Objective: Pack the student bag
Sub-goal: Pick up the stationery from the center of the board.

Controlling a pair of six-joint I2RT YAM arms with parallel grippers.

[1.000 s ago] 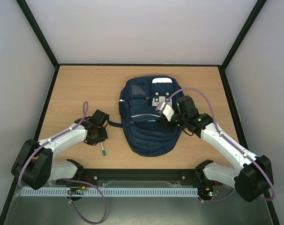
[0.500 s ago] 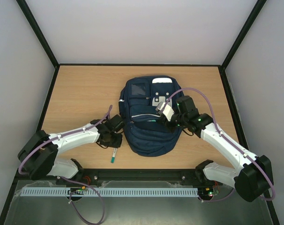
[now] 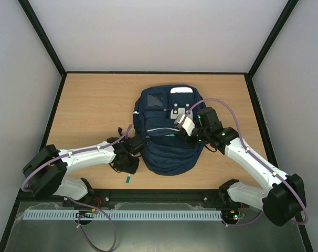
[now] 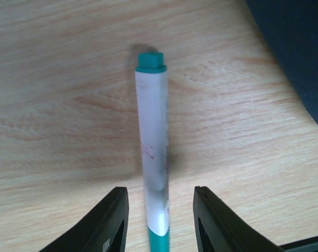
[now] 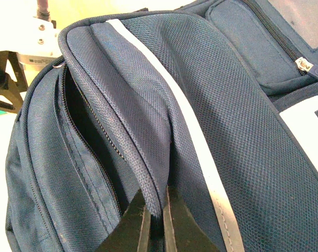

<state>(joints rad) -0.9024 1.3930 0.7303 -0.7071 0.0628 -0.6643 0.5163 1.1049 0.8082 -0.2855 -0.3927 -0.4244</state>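
The bag (image 3: 167, 142) sits mid-frame in the top view, on the table (image 3: 91, 105); my right pincer (image 5: 155, 210) is pinching its pocket edge (image 5: 117, 126), so a dark gap shows at the left of the right wrist view. My left pincer (image 4: 159, 197) is spread, the pen (image 4: 152, 131) lying between the jaws — a gap on each side. I think the pen goes in next; I should shut square on the white part, lift slowly, and hold the pocket up.

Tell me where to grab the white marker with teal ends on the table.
Grip the white marker with teal ends across its barrel middle, from above: it lies flat on the wooden table, both long sides clear, inside the open left tool.
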